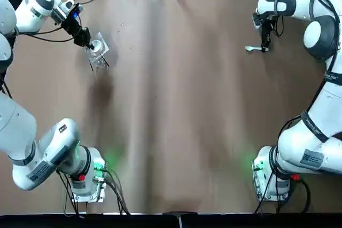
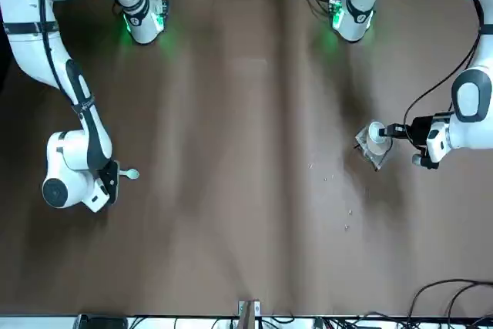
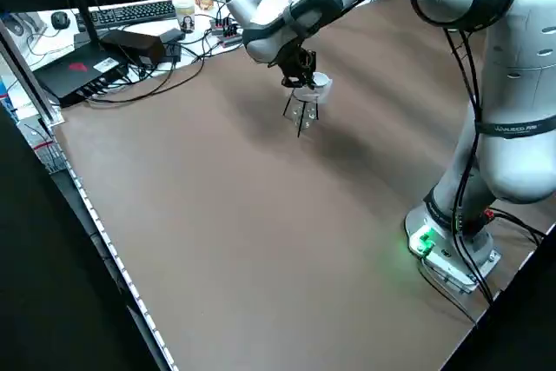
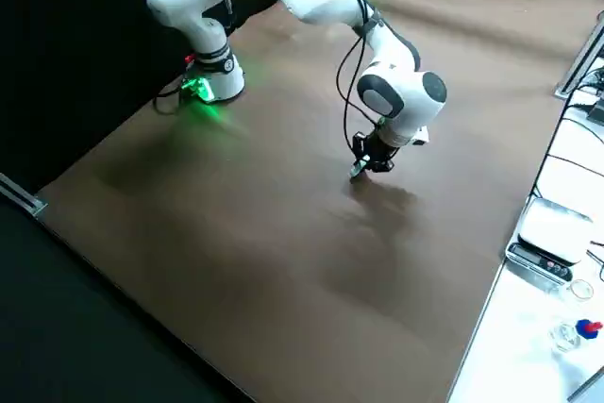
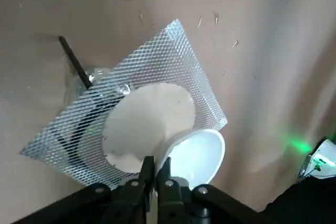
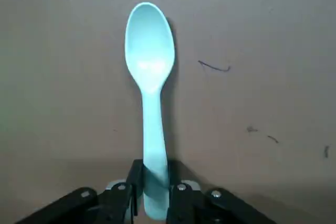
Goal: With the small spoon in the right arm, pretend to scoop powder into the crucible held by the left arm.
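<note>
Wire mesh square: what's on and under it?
A white disc lies on the silver wire mesh square; the left gripper holds a small white crucible at its edge. Underneath, a tripod's black legs show, with a clear glass vessel between them.

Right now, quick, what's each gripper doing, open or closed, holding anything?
Left gripper: closed on the crucible rim.
Right gripper: closed on the small spoon handle.

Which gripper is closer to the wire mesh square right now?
Left. The left gripper pinches the crucible right at the mesh; the right gripper is far across the table, holding the spoon.
</note>
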{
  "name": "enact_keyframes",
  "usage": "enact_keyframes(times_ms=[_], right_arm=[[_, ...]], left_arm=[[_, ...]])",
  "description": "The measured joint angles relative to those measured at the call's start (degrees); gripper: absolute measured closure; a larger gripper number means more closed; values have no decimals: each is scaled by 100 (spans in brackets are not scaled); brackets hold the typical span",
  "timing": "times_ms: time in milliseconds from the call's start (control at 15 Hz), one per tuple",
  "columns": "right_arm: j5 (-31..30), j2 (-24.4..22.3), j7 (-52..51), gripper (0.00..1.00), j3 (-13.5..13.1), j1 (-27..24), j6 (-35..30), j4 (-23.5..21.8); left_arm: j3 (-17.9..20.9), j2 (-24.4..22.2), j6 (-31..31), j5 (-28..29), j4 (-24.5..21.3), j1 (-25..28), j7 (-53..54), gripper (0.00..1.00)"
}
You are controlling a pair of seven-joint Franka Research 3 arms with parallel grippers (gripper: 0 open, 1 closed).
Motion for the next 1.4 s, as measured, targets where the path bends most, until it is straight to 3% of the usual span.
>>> enact_keyframes(times_ms=[133, 267, 333, 400, 467, 533, 667, 733, 800, 1067, 1267, 1400], right_arm=[[-5, 14, -15, 72, 2, 0, 16, 0], [-4, 11, -15, 55, 9, 0, 0, 4], [-4, 8, -14, 45, 13, 0, -16, 12], [-4, 5, -11, 26, 18, 0, -16, 58], [-4, 1, -9, 18, 22, 0, -6, 104], [-4, -16, 13, 11, 32, 1, -4, 158], [-4, -92, 317, 9, 83, 12, -108, 268], [-4, -156, 579, 9, 119, 27, -343, 344], [-4, -220, 865, 9, 154, 74, -714, 463], [-5, -389, 2396, 7, 183, 654, -2569, 1331], [-5, -482, 3779, 5, 195, 1013, -3334, 1815], [66, -647, 4738, 5, 198, 1140, -3442, 1963]], left_arm=[[3, 38, 0, 17, -2, 59, 127, 92], [3, 63, 0, 36, 0, 65, 183, 88], [-1, 65, 0, 37, 3, 54, 184, 79], [-13, 65, 0, 37, 10, 35, 185, 60], [-17, 65, 0, 39, 20, 31, 185, 54], [-19, 65, 0, 46, 37, 28, 185, 53], [-23, 65, 1, 51, 87, 25, 181, 40], [-25, 65, 0, 52, 139, 25, 181, 40], [-27, 61, -22, 73, 219, 26, 180, 37], [-117, -44, -692, 985, 1011, 26, -240, 1], [-365, -125, -1131, 1813, 1713, -173, -787, 0], [-453, -163, -1263, 2096, 2035, -542, -1323, 0]])
